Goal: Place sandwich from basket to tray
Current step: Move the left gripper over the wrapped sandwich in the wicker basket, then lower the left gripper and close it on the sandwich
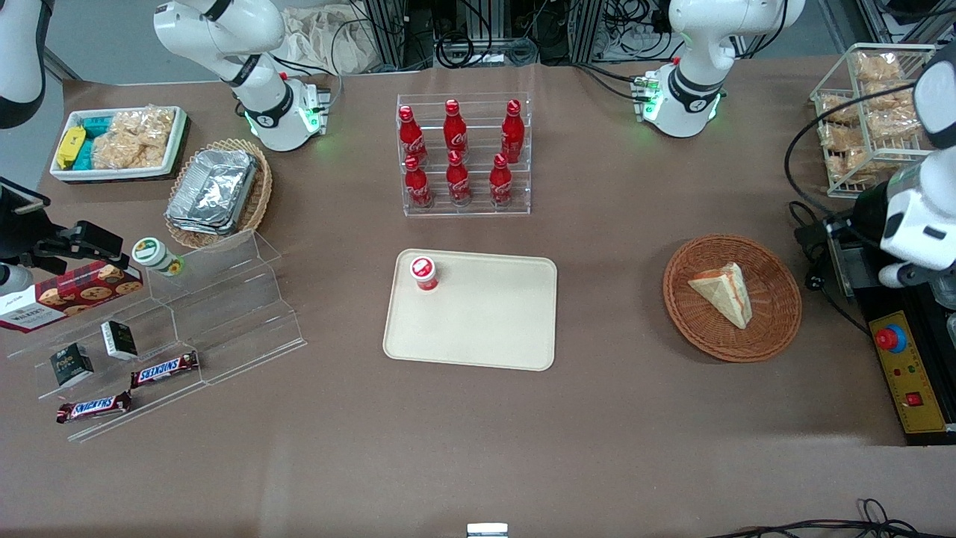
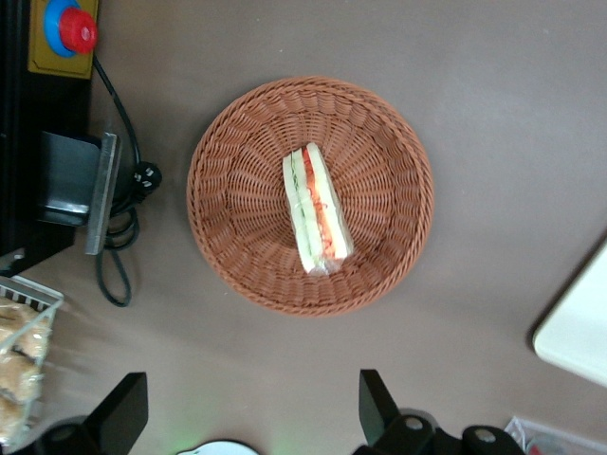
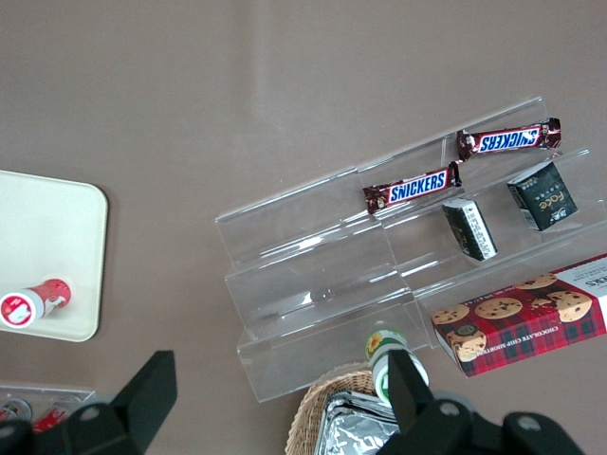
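Front view: round reddish-brown woven wicker basket [image 1: 732,297] toward working arm's end of table, holding triangular white-bread sandwich wedge with red-orange and green filling [image 1: 722,293]. Flat cream-beige rectangular plastic tray [image 1: 478,321] mid-table, well apart from basket, carrying small red-capped cup [image 1: 424,272] near one corner. Clear acrylic rack of six red cola bottles [image 1: 457,153] farther from camera than tray. Left arm's white wrist at frame edge beside basket; fingers partly visible here.

Left wrist view: left gripper [image 2: 248,408] hovering above table just beside basket [image 2: 237,237], black fingers [image 2: 121,409] spread wide, released, gripping nothing. Sandwich [image 2: 317,209] lying in basket centre, filling edge up. Tray corner [image 2: 579,327] near frame edge, apart from basket. Red emergency button on yellow box [image 2: 68,28] nearby.

Right wrist view: tray corner [image 3: 57,246] with red-capped cup [image 3: 32,301] standing on it; clear acrylic stepped shelf [image 3: 379,275] with two Snickers bars [image 3: 410,187].
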`<state>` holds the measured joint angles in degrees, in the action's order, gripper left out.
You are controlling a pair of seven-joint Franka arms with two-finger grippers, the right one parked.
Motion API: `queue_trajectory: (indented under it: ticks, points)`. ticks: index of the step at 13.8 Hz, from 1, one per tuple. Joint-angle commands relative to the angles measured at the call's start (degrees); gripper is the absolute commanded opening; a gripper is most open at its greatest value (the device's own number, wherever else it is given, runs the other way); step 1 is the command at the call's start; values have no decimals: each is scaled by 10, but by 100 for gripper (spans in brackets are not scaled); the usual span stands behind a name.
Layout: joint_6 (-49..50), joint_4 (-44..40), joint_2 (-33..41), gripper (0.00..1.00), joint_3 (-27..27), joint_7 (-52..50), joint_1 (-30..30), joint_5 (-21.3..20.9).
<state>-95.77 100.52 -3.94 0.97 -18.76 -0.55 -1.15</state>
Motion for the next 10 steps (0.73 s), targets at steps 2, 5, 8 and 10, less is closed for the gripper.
queue_trajectory:
  ticks: [2, 5, 8, 10]
  points:
    - [-110, 94, 3, 100, -1, -78, 1, 7]
    - [-197, 157, -12, 100, -2, -110, 4, 8]
    - [-270, 201, -48, 100, -2, -123, 4, 14]
    - [-325, 224, -75, 100, -3, -124, 4, 17]
